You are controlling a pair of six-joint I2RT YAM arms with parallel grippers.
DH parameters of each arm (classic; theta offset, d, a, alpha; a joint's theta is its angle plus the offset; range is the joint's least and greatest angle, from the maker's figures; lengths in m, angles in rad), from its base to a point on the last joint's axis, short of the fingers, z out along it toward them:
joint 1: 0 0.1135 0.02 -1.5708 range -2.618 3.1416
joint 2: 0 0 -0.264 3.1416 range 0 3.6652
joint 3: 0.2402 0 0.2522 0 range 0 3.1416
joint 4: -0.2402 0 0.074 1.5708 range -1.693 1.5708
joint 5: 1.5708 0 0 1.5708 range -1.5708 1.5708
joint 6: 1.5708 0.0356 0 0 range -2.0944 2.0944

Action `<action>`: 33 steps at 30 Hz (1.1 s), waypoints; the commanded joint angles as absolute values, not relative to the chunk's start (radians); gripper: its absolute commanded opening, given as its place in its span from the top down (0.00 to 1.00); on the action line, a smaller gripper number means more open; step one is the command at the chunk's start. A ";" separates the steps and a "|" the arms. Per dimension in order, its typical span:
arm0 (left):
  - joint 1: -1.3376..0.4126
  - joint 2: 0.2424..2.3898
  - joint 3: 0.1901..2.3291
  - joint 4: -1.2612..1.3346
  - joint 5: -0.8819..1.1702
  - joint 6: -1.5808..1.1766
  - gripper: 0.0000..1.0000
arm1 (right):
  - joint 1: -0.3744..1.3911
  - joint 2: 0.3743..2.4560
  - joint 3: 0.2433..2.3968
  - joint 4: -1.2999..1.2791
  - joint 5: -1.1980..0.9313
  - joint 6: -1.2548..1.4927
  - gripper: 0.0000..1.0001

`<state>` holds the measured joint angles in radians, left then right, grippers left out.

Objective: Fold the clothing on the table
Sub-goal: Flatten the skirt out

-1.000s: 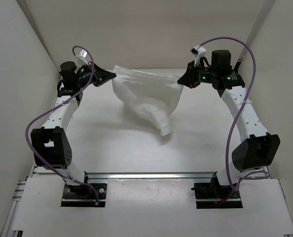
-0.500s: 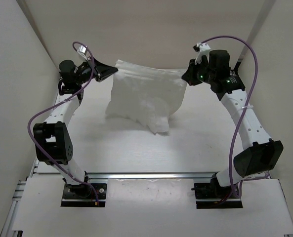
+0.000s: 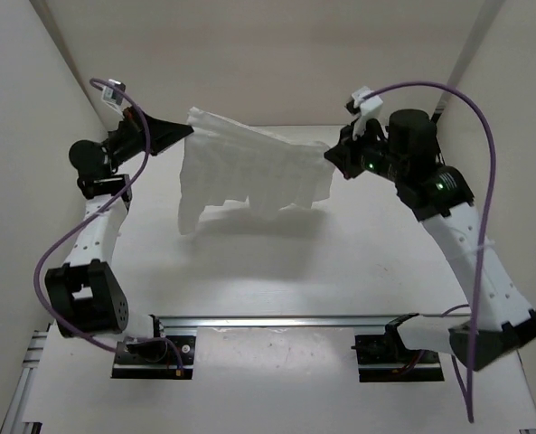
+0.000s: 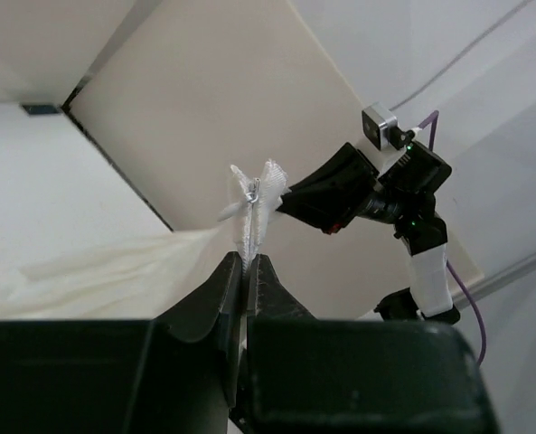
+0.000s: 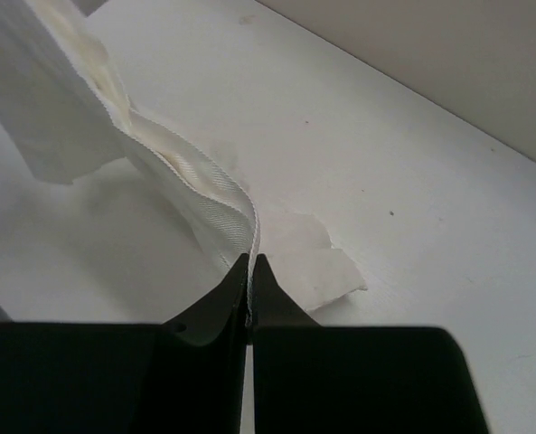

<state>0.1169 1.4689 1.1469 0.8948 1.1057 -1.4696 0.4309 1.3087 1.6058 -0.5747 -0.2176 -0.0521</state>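
The clothing (image 3: 249,167), a thin white pleated garment, hangs spread in the air above the table (image 3: 277,271), stretched between both arms. My left gripper (image 3: 188,131) is shut on its upper left corner; in the left wrist view a tuft of the clothing (image 4: 254,203) sticks out past the left gripper (image 4: 248,262). My right gripper (image 3: 329,152) is shut on the upper right corner. In the right wrist view the upper edge of the clothing (image 5: 191,176) runs into the pinched right gripper (image 5: 251,262). The lower edge hangs free, longest at the left.
White walls (image 3: 42,99) close in the table on the left, back and right. A silver rail (image 3: 277,321) runs along the near edge between the arm bases. Purple cables (image 3: 480,136) loop beside each arm. The right arm (image 4: 394,194) shows in the left wrist view.
Both arms have risen and moved apart, lifting the clothing off the table. It went from a crumpled hanging bunch to a spread, taut sheet. Both grips have held.
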 commanded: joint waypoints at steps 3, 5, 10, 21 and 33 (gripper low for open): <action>0.066 1.266 1.114 1.156 1.158 -1.588 1.00 | 0.567 1.080 1.513 -0.606 -0.166 -0.123 1.00; 0.048 1.226 1.071 1.201 1.163 -1.611 1.00 | 0.619 1.025 1.461 -0.607 -0.138 -0.112 1.00; 0.031 1.105 0.936 1.057 1.163 -1.533 1.00 | 0.606 0.980 1.421 -0.624 -0.116 -0.071 1.00; 0.069 1.346 0.781 0.492 0.994 -1.080 1.00 | 0.204 1.366 1.439 -0.569 -0.356 -0.008 1.00; 0.012 1.917 1.190 0.399 0.838 -0.966 1.00 | 0.210 1.810 1.646 -0.479 -0.325 -0.026 1.00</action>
<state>0.0036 1.8751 1.0714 0.4210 0.8970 -1.0187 0.2329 1.7985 1.5421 -0.5388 -0.3836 -0.0071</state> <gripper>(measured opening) 0.135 0.007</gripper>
